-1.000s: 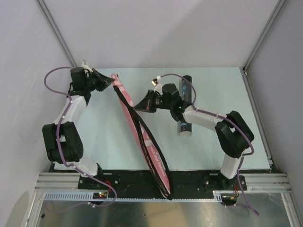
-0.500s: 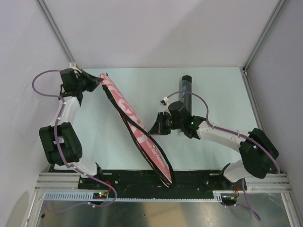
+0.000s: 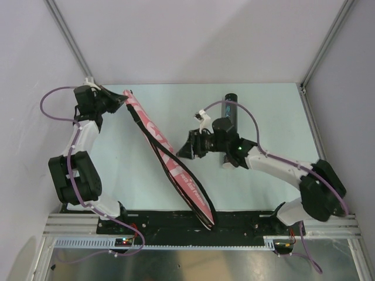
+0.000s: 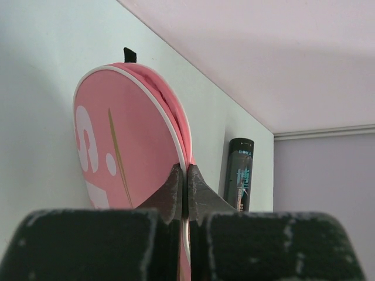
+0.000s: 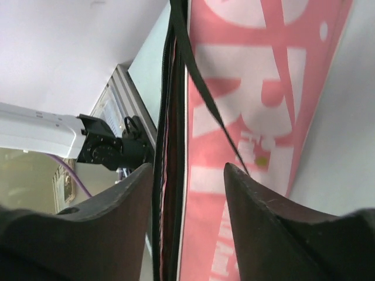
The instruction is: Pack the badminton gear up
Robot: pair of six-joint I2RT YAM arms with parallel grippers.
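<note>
The pink racket case (image 3: 188, 186) with white lettering stands on edge, running diagonally from the far left to the near middle of the table. My left gripper (image 3: 119, 100) is shut on its far end; in the left wrist view the fingertips (image 4: 176, 182) pinch the white-piped rim of the case (image 4: 129, 146). My right gripper (image 3: 183, 151) is open beside the case's middle. In the right wrist view the case's dark zipped edge (image 5: 174, 146) and the black strap (image 5: 199, 76) run between the spread fingers (image 5: 234, 175), untouched. The black printed tube (image 3: 230, 105) lies behind the right arm.
The table's near edge is an aluminium rail (image 3: 328, 225) with both arm bases on it. A white arm link and black joint (image 5: 105, 149) show past the case. Grey walls close in the left, far and right sides.
The left gripper pulled the case's far end to the left. The right arm slid down along the case, then drew back slightly, and its jaws went from shut to open.
</note>
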